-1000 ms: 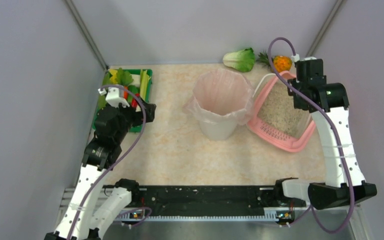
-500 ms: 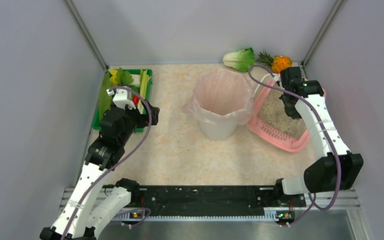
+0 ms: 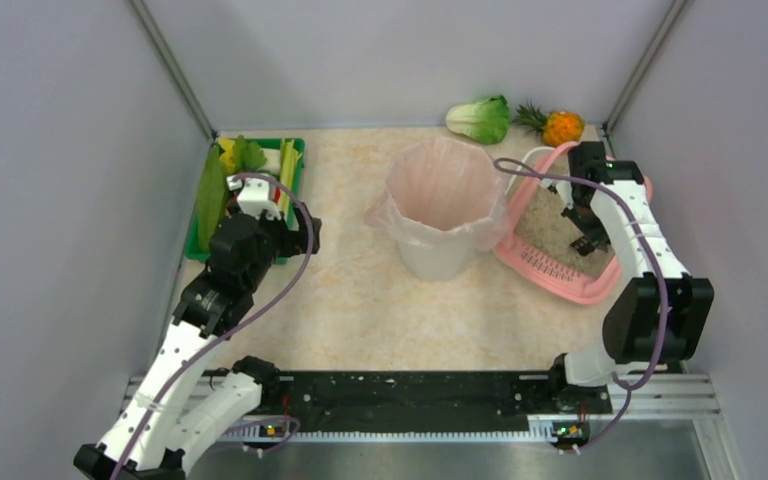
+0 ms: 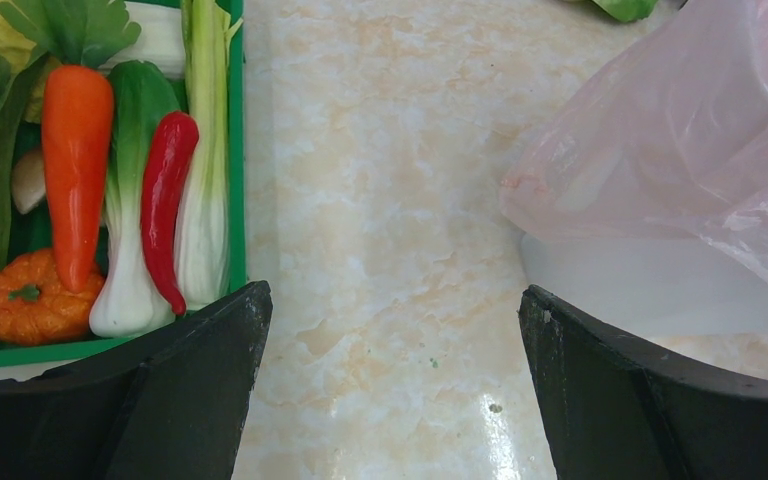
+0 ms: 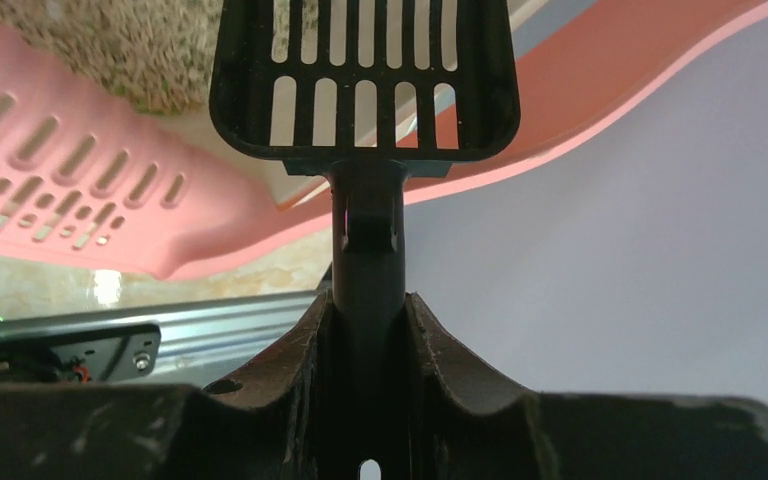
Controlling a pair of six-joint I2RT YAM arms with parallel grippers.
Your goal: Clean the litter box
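Note:
The pink litter box (image 3: pixel 557 271) lies tilted at the right, against the white bin, with beige granules (image 3: pixel 550 225) inside. My right gripper (image 3: pixel 585 212) hangs over the granules, shut on the handle of a black slotted scoop (image 3: pixel 590 241). In the right wrist view the scoop's head (image 5: pixel 365 80) points to the top, with the box's slotted strip (image 5: pixel 80 190) off to its left, and my gripper (image 5: pixel 368 320) clamps its handle (image 5: pixel 368 250). The scoop's head looks empty. My left gripper (image 3: pixel 301 232) is open over bare tabletop between the vegetable tray and the bin, its jaws wide apart around nothing (image 4: pixel 390 330).
A white bin with a pink liner (image 3: pixel 443 205) stands mid-table, its bag (image 4: pixel 680 150) close to my left gripper's right finger. A green tray (image 3: pixel 293 150) of vegetables sits at the back left. A bok choy (image 3: pixel 480 118) and a small pineapple (image 3: pixel 563 127) lie by the back wall.
The right arm has folded inward and brought the scoop from the box's far end down over the granules toward its near end. The left arm has shifted only slightly.

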